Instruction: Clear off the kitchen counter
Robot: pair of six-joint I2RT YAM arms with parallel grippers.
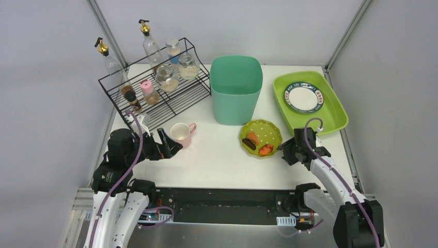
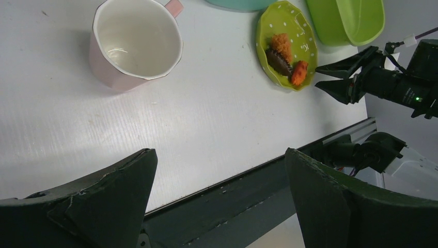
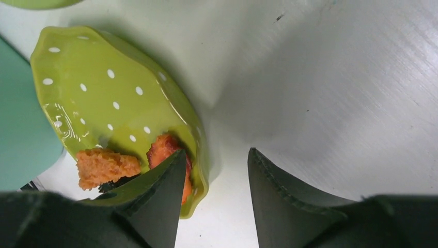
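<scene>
On the white kitchen counter (image 1: 217, 165) lies a green dotted plate (image 1: 261, 135) (image 3: 113, 98) (image 2: 286, 31) with orange and dark food pieces (image 3: 106, 166). My right gripper (image 1: 282, 147) (image 3: 216, 151) straddles the plate's near rim. One finger is over the food inside and the other is outside above the counter, with a gap left between them. A pink cup (image 1: 181, 132) (image 2: 135, 44) stands empty and upright. My left gripper (image 1: 173, 146) (image 2: 219, 152) is wide open high above the counter, holding nothing.
A teal bin (image 1: 236, 88) stands behind the plate. A lime-green tray (image 1: 333, 111) at the back right holds a blue-rimmed plate (image 1: 303, 97). A black wire rack (image 1: 155, 98) with jars and bottles fills the back left. The counter's near edge (image 2: 227, 173) shows between my left fingers.
</scene>
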